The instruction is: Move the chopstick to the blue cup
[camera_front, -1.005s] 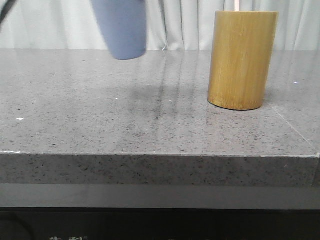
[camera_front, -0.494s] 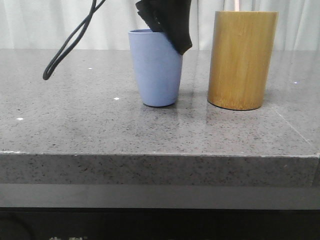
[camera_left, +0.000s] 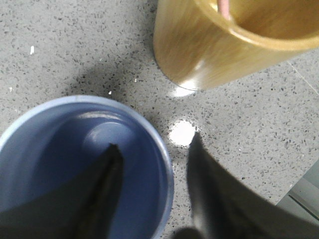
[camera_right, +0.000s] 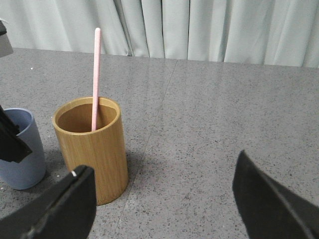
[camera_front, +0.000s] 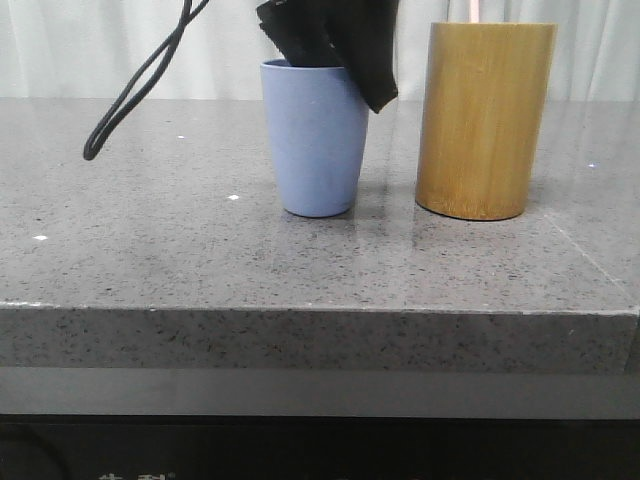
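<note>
The blue cup (camera_front: 314, 140) stands upright on the grey stone table, just left of the tan bamboo holder (camera_front: 485, 120). My left gripper (camera_front: 340, 60) is open and straddles the cup's right rim. In the left wrist view one finger (camera_left: 107, 184) is inside the cup (camera_left: 60, 149) and the other (camera_left: 209, 199) is outside, with gaps to the rim on both sides. One pale pink chopstick (camera_right: 96, 74) stands in the holder (camera_right: 94, 159); only its tip (camera_front: 472, 10) shows in the front view. My right gripper (camera_right: 164, 199) is open and empty, above the table to the right of the holder.
A black cable (camera_front: 135, 90) loops down from the left arm, left of the cup. The table's front edge (camera_front: 320, 312) runs across the front view. A pale curtain (camera_right: 209, 30) hangs behind the table. A seam (camera_right: 149, 149) crosses the tabletop.
Two seconds ago the cup was in the air at upper left. It came down on the table beside the holder, then shifted slightly right, and the left jaws have spread.
</note>
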Robot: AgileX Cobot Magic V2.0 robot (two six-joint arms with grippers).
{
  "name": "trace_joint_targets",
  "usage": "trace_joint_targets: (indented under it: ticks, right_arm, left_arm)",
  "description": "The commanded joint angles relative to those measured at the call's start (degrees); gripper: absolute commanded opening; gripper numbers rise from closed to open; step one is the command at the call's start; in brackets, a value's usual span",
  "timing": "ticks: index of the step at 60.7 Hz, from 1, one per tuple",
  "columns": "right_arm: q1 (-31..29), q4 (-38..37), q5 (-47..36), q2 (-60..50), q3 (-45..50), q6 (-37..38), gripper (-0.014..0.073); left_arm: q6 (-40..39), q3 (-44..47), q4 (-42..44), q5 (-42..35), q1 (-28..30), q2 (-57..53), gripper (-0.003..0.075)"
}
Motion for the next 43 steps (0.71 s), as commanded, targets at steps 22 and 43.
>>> trace_joint_targets:
  ticks: [22, 43]
  right_arm:
    - [0.1, 0.3, -4.1, 0.7, -2.2, 0.0, 0.0580]
    - [0.1, 0.3, -4.1, 0.7, -2.2, 0.0, 0.0580]
  left_arm:
    - [-0.1, -7.6, -0.5, 1.4, -0.4, -6.6, 0.0410]
    - [-1.4, -5.6, 10.2, 1.4, 0.5, -13.5, 0.0143]
